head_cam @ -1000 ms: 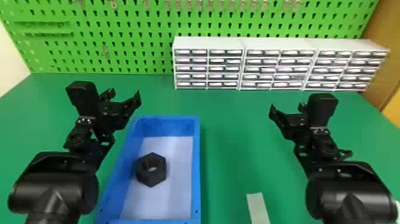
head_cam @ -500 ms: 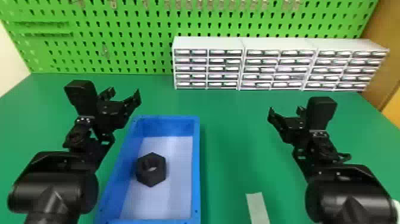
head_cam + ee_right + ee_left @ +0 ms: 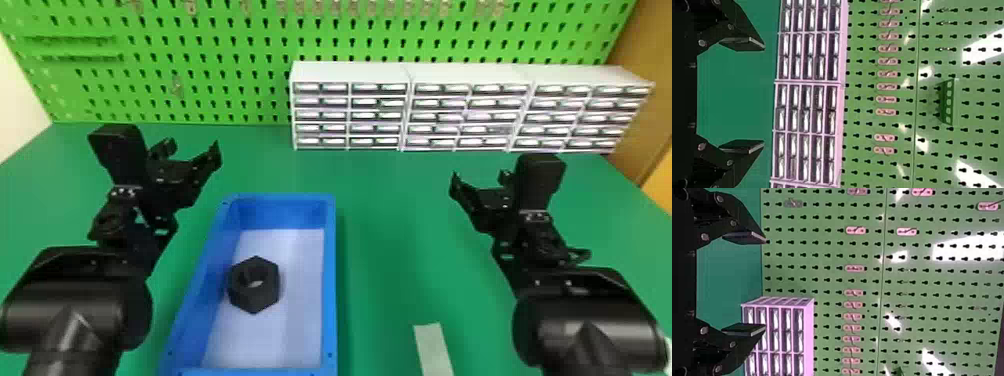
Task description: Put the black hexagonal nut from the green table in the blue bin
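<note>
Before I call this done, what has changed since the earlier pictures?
The left gripper moved left and upward in the head view; the right gripper dipped slightly there, then shifted back up. Nothing was taken hold of or let go. The black hexagonal nut and blue bin stayed put, the nut inside.

Each black arm (image 3: 75, 355) comprises a glossy, rounded cylindrical housing (image 3: 590, 320), a block-shaped wrist module (image 3: 120, 152) and small silver screws (image 3: 705, 237).

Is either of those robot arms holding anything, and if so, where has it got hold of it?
No, both the left gripper and right gripper are open and empty.
</note>
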